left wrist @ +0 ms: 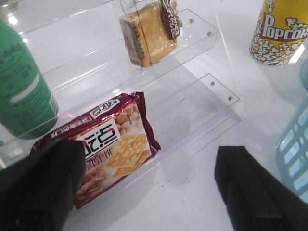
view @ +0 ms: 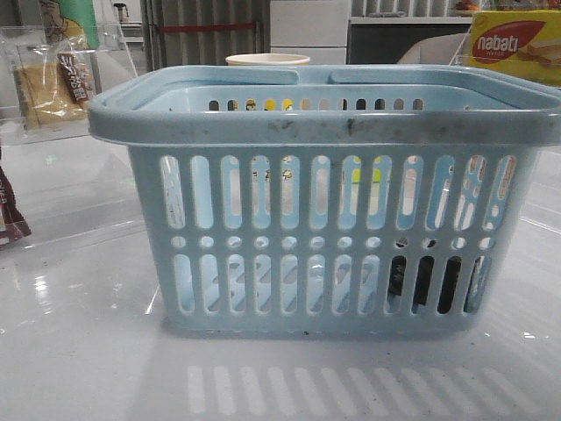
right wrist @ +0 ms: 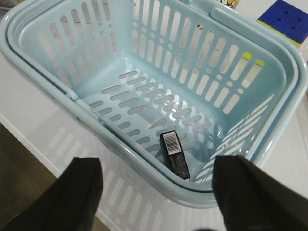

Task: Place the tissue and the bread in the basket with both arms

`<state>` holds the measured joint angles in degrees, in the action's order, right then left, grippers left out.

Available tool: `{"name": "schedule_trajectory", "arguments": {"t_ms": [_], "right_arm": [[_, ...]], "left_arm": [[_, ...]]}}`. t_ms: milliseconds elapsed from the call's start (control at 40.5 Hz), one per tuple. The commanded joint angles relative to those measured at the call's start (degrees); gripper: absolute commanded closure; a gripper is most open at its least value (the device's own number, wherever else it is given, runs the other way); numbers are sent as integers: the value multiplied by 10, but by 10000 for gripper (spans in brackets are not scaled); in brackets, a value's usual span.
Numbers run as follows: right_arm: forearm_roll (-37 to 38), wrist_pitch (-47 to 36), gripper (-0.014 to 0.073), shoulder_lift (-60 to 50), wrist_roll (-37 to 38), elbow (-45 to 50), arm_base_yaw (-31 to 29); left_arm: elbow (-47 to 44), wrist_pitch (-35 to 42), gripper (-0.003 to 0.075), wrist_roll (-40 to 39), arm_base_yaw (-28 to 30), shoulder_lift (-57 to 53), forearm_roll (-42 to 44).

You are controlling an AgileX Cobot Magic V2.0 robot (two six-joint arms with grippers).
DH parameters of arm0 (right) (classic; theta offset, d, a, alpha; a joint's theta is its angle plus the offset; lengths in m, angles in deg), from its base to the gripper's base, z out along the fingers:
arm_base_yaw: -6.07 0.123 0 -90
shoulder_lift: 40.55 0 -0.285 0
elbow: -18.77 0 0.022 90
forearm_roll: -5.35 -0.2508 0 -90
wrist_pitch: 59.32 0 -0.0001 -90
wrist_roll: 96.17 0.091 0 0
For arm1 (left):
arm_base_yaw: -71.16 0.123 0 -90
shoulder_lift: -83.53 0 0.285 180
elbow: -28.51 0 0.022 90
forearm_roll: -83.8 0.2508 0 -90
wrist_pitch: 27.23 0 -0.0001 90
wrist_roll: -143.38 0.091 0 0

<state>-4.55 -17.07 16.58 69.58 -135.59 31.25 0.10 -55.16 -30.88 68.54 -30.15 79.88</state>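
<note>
Left gripper (left wrist: 149,187): fingers spread wide, nothing between them; it hangs over the white table (left wrist: 192,202), above the front edge of the clear acrylic shelf (left wrist: 202,91).

Right gripper (right wrist: 156,192): fingers likewise apart and empty, poised over the near rim of the basket (right wrist: 29,72).

Tissue (right wrist: 174,154): a small black pack with a white barcode label, lying flat on the basket floor near one corner (this half of the task looks done). In the front view it shows as a dark patch behind the lower slots.

Bread (left wrist: 149,31): golden-brown, in a clear bag with a dark label strip, standing on the upper step of the acrylic shelf, well beyond the left fingertips. It is not in the basket.

Nearest item to the left gripper: a maroon cracker packet (left wrist: 103,144), lying just beside one finger, between the gripper and the bread.

Other neighbours: a green canister (left wrist: 24,86) to one side of the shelf, a popcorn cup (left wrist: 281,31) on the table, a yellow nabati box (view: 517,44) behind the basket.

Step in hand (judged): left arm to fetch the bread.

Risk 1: closing on the cracker packet instead, caused by its closeness and similar colouring.

Risk 2: a finger striking the shelf edge, which is transparent and hard to judge.

Risk 3: the slack bag slipping or the bread being crushed, depending on grip force.

Risk 4: the carried bag snagging on the thick basket rim or a folded handle.
</note>
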Motion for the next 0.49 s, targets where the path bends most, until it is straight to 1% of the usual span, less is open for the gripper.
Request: {"name": "schedule_trajectory", "arguments": {"t_ms": [0, 99, 247, 469], "right_arm": [[2, -36, 13, -3, -5, -16, 0], [2, -36, 13, -3, -5, -16, 0], [2, -36, 13, -3, -5, -16, 0], [2, -36, 13, -3, -5, -16, 0]], "left_arm": [[60, 63, 113, -4, 0, 61, -10], [114, 78, 118, -4, 0, 128, -13], [192, 79, 118, -5, 0, 221, -27], [311, 77, 118, -5, 8, 341, -68]]}}
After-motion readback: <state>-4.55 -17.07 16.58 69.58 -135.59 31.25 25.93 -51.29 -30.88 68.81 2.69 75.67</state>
